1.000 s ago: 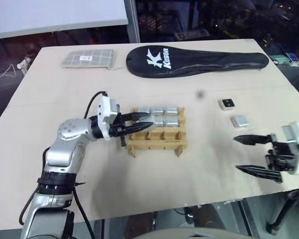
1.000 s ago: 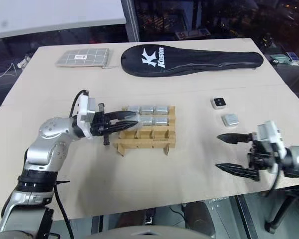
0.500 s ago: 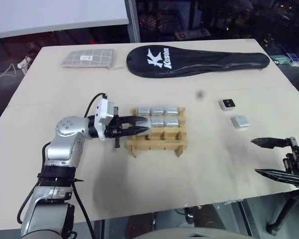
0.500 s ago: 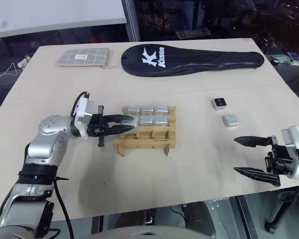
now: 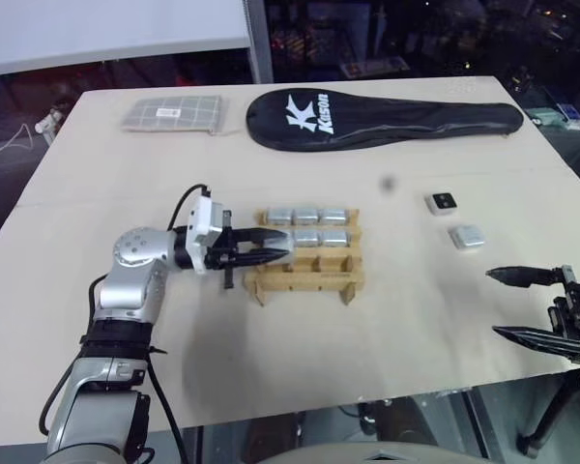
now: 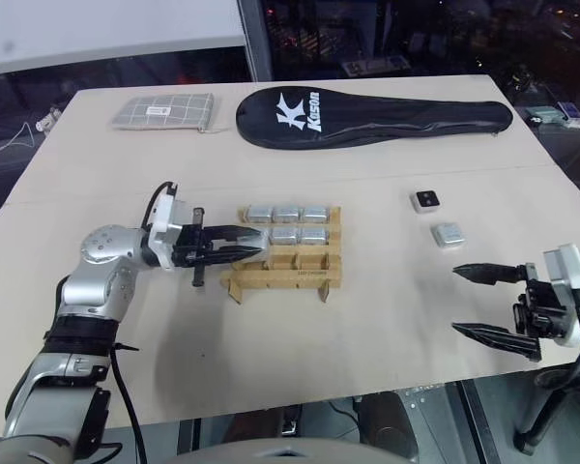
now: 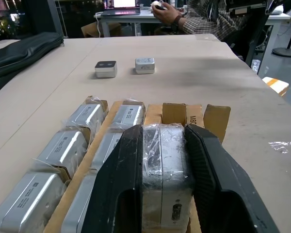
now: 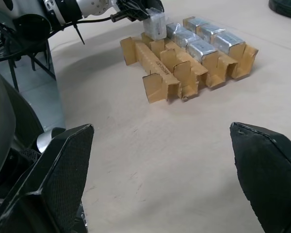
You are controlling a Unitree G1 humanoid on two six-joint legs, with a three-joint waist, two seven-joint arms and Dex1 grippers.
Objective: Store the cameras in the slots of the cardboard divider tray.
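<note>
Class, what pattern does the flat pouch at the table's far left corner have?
The pouch is grey with a pale checked grid, clearest in the left eye view.

I see a pale beige wooden table (image 5: 271, 358); on it: tan cardboard divider tray (image 5: 304, 280); two loose small silver-white cameras (image 5: 467, 236); long black racket cover (image 5: 382, 118); flat grey checked pouch (image 5: 171, 113).

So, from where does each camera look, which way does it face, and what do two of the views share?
Head stereo pair: sits on the head, looks forward and down over the table; shows both arms, left pincer and right pincer.
Left wrist: looks along the left pincer's fingers, shut on a wrapped camera over the cardboard divider tray.
Right wrist: looks between the open right pincer's fingers toward the tray.
Shared: both wrist views show the tray and the held camera.
</note>
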